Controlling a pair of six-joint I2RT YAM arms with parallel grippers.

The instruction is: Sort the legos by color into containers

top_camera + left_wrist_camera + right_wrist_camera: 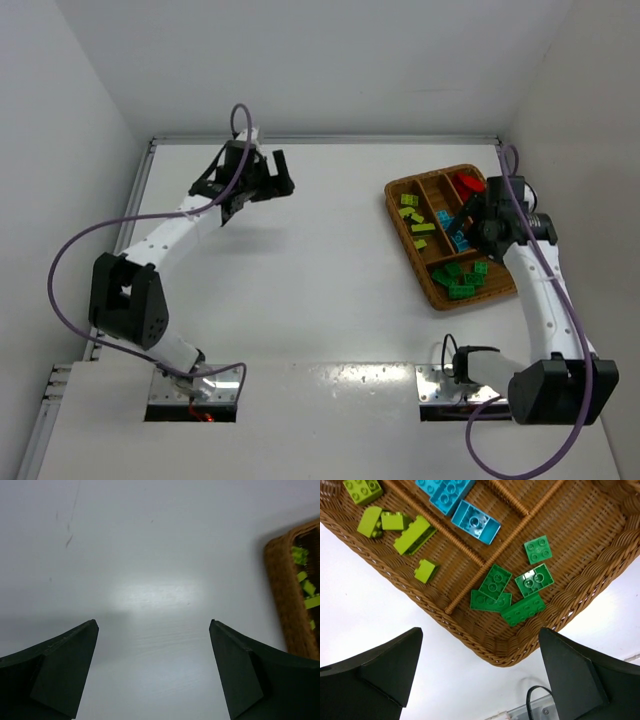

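Right gripper [480, 632] hovers over wicker tray [393, 210], fingers apart, empty. Dark green legos [495, 580] lie just beyond fingertips, centre-right of wrist view, long axes mixed. Left gripper [154, 622] also apart, empty, well away at upper left of top view. Right arm nearer. Sorting seemingly complete, though red legos [467, 184] partly hidden by arm.

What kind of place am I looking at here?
Most likely a robotics lab test cell: a white table walled by white panels, a left arm and right arm bolted at its edge, and a wicker tray of legos.
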